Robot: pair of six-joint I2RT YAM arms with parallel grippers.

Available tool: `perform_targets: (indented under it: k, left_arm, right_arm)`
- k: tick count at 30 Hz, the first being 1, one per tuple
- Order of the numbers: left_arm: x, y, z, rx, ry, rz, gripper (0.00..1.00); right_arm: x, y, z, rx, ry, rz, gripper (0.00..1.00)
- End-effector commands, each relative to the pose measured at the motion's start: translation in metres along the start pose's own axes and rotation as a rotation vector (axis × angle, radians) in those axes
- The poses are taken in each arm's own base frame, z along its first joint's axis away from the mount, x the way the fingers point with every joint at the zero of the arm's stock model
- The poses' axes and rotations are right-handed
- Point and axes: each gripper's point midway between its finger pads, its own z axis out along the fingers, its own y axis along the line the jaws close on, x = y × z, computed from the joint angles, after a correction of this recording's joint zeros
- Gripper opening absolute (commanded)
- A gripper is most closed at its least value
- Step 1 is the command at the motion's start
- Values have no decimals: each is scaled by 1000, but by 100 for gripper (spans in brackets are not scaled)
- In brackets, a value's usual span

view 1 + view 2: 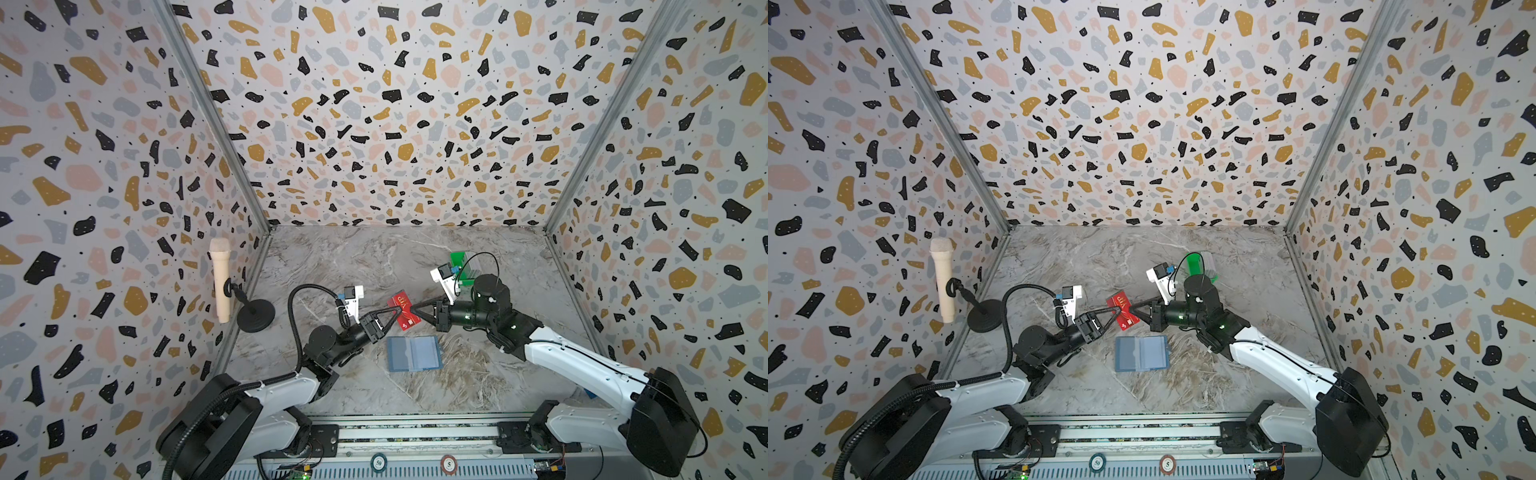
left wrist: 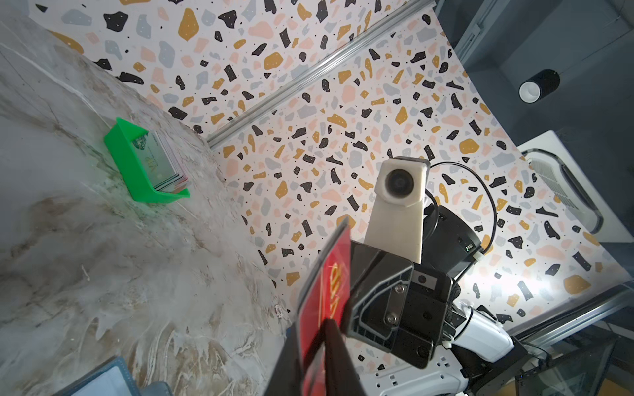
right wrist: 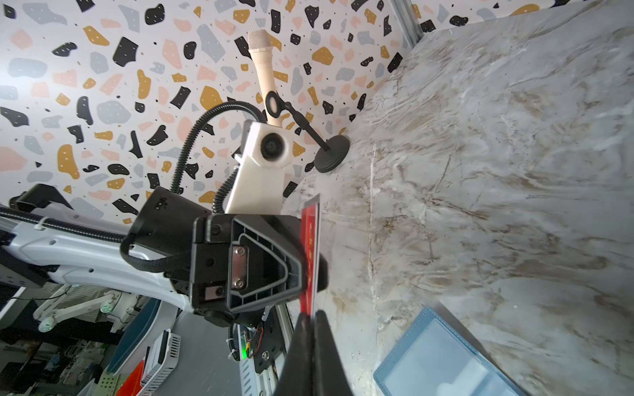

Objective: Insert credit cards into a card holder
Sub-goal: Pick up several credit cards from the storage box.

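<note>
A red credit card with gold VIP lettering hangs in the air over the middle of the table, seen in both top views. My left gripper is closing on its left edge, and my right gripper is shut on the opposite edge. The left wrist view shows the left gripper with both fingers closing on the red card. In the right wrist view the right gripper pinches the card edge-on. The dusty-blue card holder lies open and flat on the table just below, nearer the front edge.
A bright green tray holding a stack of more cards stands at the back right, behind the right arm. A beige microphone on a black stand stands by the left wall. Patterned walls enclose the marble table.
</note>
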Motion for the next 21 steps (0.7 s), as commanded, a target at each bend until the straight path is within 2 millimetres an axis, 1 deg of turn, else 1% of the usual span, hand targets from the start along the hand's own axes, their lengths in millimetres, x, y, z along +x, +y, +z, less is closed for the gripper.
perform_targets:
  k: [1, 2, 3, 4, 6, 9, 13, 16, 19, 21]
  left_arm:
    - [-6, -19, 2, 55, -9, 44, 1]
    - [-5, -19, 1, 54, -8, 47, 0]
    - [-5, -19, 1, 53, -4, 51, 0]
    - [-5, -19, 1, 51, -1, 56, 0]
    - [-2, -20, 0, 46, 12, 70, 0]
    - [3, -18, 0, 24, 50, 101, 0]
    - [11, -19, 0, 24, 101, 129, 0]
    - [13, -24, -1, 40, 118, 137, 0]
    - [16, -32, -1, 79, 139, 142, 0]
    - [16, -39, -2, 105, 147, 148, 0]
  right_arm:
    - [15, 12, -2, -61, 55, -23, 0]
    - [16, 10, -2, -56, 58, -19, 1]
    - [18, 10, -2, -53, 60, -19, 5]
    - [18, 8, -2, -49, 61, -23, 12]
    - [16, 4, -5, -28, 68, -30, 30]
    - [8, 0, -17, -11, 65, -51, 47]
    - [4, 4, -32, -93, 75, -62, 50]
    - [10, 8, -31, -144, 110, -70, 52]
    - [13, 3, -29, -132, 126, -60, 54]
    - [10, 2, -30, -121, 112, -65, 54]
